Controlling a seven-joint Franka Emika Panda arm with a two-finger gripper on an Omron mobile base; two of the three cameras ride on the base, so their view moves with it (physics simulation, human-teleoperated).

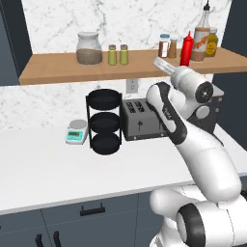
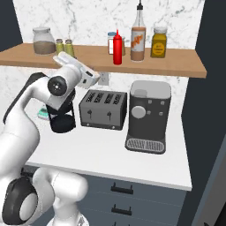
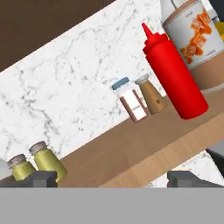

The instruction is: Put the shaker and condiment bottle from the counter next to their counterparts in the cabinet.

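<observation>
Both shakers [image 1: 117, 55] and the condiment bottle [image 2: 138, 37], beside the red squeeze bottle [image 2: 117, 47], are seen on the cabinet [image 1: 62, 70], so the gripper [image 3: 111, 178], jaws spread empty, is best drawn back level.

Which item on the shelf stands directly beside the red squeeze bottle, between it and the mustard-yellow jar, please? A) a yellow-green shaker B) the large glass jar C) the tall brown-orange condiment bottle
C: the condiment bottle stands just beside the red squeeze bottle, before the mustard-yellow jar.
</observation>
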